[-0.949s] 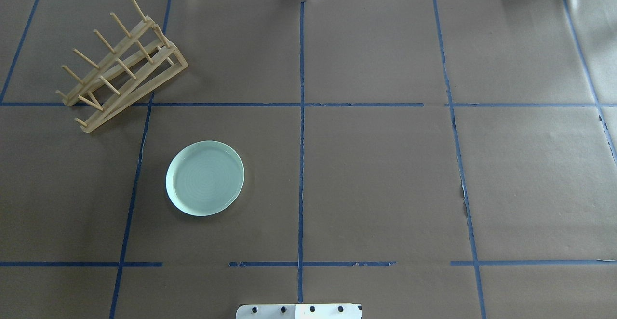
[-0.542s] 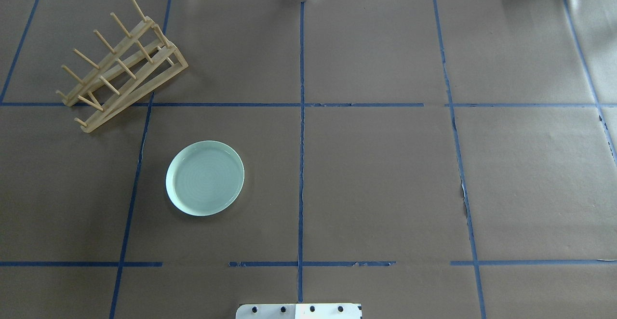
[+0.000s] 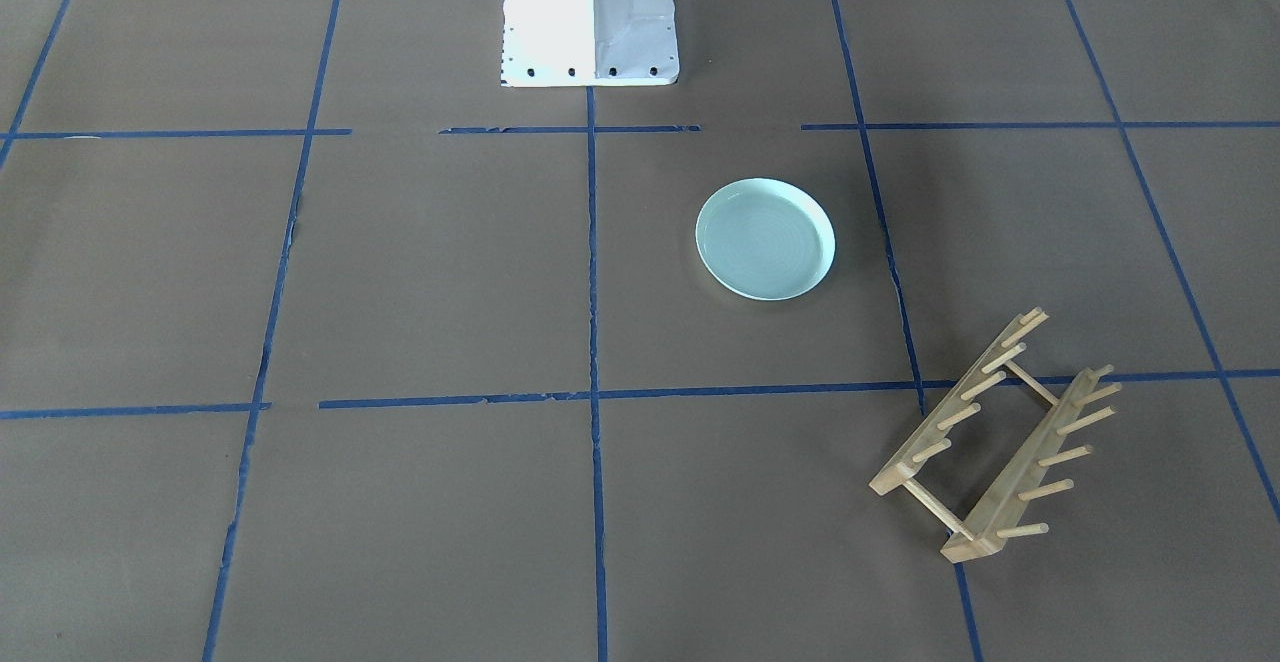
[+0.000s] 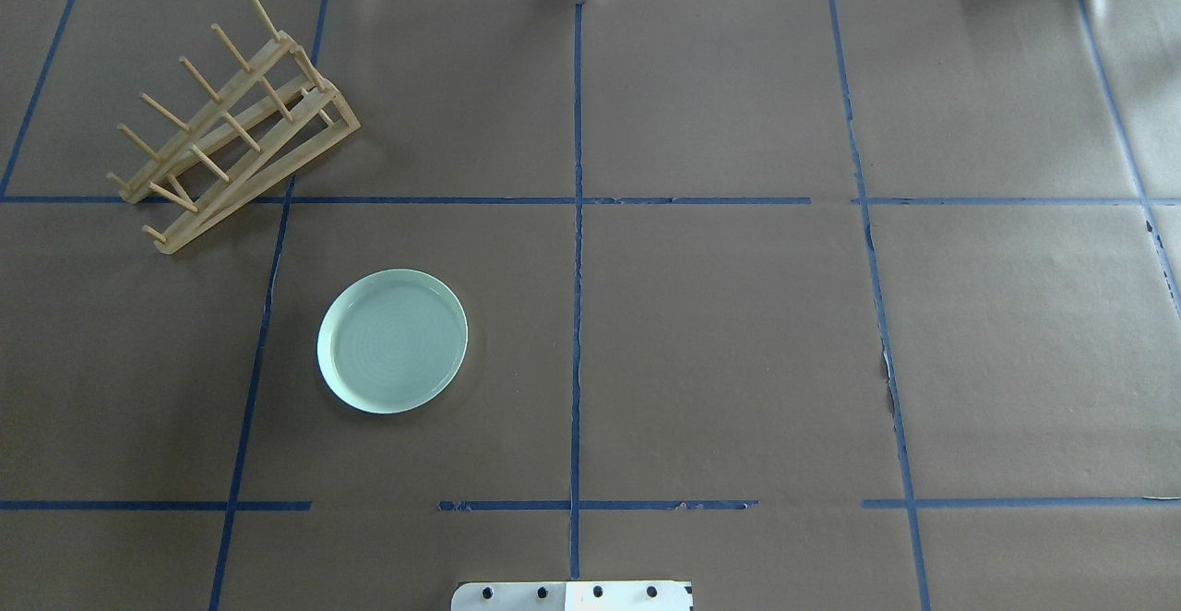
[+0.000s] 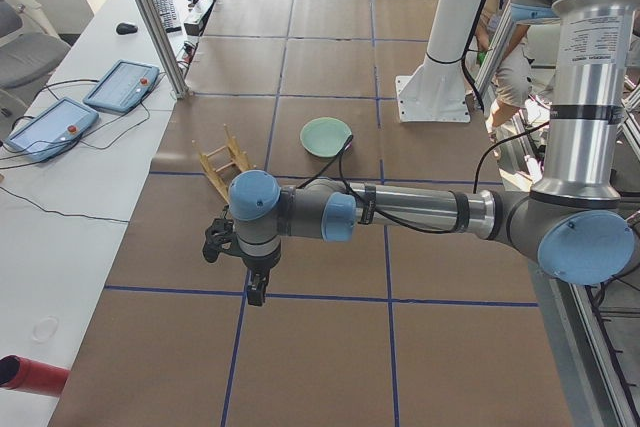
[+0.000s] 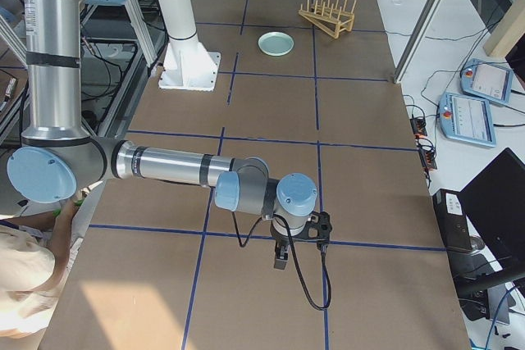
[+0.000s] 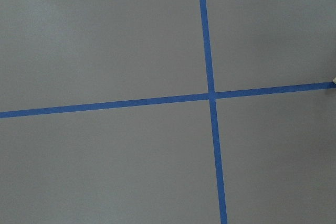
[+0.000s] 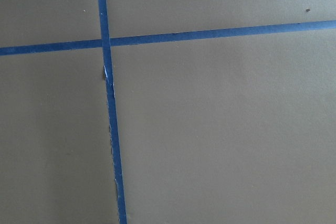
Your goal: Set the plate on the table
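The pale mint-green plate (image 4: 392,341) lies flat on the brown paper table (image 4: 738,334), left of the centre tape line; it also shows in the front view (image 3: 765,239) and the side views (image 5: 326,135) (image 6: 276,43). Neither gripper touches it. My left gripper (image 5: 257,292) hangs over the table's left end, far from the plate, and shows only in the left side view. My right gripper (image 6: 280,258) hangs over the right end and shows only in the right side view. I cannot tell whether either is open or shut. Both wrist views show only paper and blue tape.
A wooden pegged rack (image 4: 231,122) stands empty at the far left, beyond the plate, also in the front view (image 3: 1000,437). The white robot base (image 4: 572,595) sits at the near edge. Tablets (image 5: 80,112) lie on a side bench.
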Controlling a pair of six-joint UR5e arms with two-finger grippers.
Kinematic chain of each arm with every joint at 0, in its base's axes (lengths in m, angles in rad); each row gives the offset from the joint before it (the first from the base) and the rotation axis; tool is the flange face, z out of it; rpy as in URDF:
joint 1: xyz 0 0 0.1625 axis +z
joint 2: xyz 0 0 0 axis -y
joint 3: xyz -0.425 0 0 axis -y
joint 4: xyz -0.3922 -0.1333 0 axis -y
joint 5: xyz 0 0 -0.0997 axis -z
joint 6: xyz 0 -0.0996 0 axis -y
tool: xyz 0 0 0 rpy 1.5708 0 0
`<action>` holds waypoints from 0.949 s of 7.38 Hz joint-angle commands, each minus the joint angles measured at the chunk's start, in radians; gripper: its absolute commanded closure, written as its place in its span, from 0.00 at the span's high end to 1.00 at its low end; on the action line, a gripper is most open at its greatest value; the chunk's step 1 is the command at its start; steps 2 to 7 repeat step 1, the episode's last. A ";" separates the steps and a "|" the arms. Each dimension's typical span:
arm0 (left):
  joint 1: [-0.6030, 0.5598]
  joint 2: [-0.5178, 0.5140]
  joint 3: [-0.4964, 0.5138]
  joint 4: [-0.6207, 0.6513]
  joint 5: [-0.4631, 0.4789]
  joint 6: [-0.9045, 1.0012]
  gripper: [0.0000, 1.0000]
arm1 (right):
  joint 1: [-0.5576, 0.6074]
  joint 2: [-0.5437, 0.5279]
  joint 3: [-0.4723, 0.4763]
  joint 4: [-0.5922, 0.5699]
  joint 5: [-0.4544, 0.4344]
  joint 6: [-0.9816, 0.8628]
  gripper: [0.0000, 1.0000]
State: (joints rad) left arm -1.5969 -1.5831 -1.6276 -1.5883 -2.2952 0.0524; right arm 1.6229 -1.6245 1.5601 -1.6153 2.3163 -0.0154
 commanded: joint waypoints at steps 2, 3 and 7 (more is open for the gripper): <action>0.002 0.000 0.002 -0.001 -0.001 0.000 1.00 | 0.000 0.000 0.001 0.000 0.000 0.000 1.00; 0.002 0.000 0.002 -0.001 -0.001 0.000 1.00 | 0.000 0.000 0.001 0.000 0.000 0.000 1.00; 0.002 0.000 0.002 -0.001 -0.001 0.000 1.00 | 0.000 0.000 0.001 0.000 0.000 0.000 1.00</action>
